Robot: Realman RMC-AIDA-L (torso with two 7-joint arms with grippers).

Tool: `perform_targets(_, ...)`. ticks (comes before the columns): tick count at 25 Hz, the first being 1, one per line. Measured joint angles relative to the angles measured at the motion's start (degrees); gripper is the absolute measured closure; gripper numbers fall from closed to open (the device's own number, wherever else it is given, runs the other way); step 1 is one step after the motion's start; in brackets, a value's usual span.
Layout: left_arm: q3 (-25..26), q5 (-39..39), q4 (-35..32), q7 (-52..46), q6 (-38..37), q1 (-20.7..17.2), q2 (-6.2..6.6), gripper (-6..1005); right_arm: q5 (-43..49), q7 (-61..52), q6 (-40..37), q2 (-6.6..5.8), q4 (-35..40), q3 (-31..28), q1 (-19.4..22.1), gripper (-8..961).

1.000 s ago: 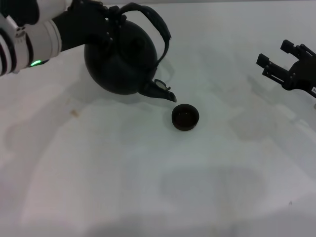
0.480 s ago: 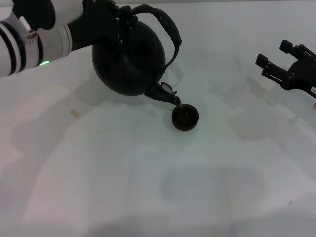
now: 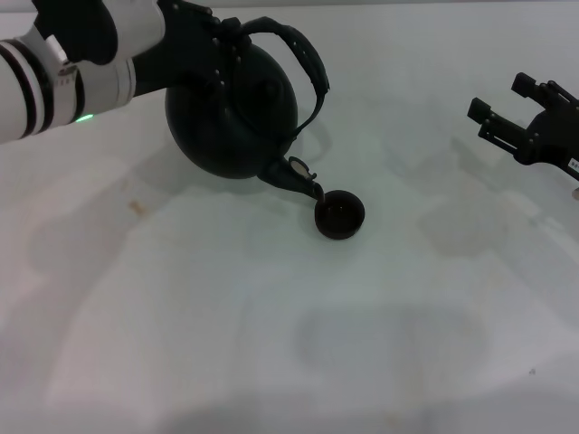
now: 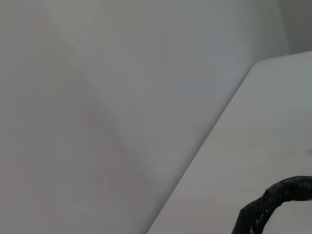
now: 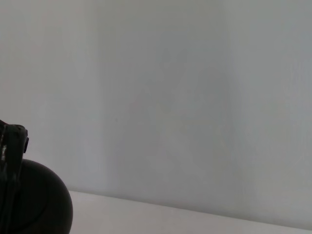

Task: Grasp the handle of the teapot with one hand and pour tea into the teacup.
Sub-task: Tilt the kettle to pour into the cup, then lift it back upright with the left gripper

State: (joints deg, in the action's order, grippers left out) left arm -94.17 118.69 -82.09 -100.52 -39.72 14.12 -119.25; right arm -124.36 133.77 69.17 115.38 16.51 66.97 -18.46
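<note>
the teapot (image 3: 232, 113) hangs tilted above the white table (image 3: 271, 325), up at about eleven o'clock in my head view. its round black belly leans over, and its short spout (image 3: 294, 176) points down toward five o'clock. the spout's tip sits right at the rim of the teacup (image 3: 339, 214), on the cup's ten o'clock side; i cannot tell whether the two touch. the teacup itself stands upright on the table near the middle of my head view, small and dark, just beside the pot's low edge.

the handle (image 3: 303, 63) arches over the pot's upper side, sweeping from twelve o'clock round to three o'clock. my left gripper (image 3: 194, 41) is clamped on that handle at its eleven o'clock end, pressed against the pot's shoulder, and it carries the whole pot. my white banded forearm runs off toward nine o'clock. in my left wrist view only a dark, textured piece of the handle (image 4: 273, 204) shows, with the table edge and a pale wall beyond.

my right gripper (image 3: 507, 113) is parked well apart from the pot and cup, out at three o'clock, its fingers spread and holding nothing. my right wrist view catches the pot's round body (image 5: 41, 200) against the wall.
</note>
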Motion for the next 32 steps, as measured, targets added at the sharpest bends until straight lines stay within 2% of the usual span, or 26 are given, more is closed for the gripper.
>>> perform_targets(13,-2.9,4.3,0.2,-0.1,3.5,0.2,-0.11,858,0.0,0.0,0.1,0.01,-0.1,0.0,0.0,109)
perform_targets(32,-3.0,5.6,0.8,-1.8,3.6,1.5,-0.1,863,0.0,0.1,-0.1,0.01,-0.3,0.0,0.0,108)
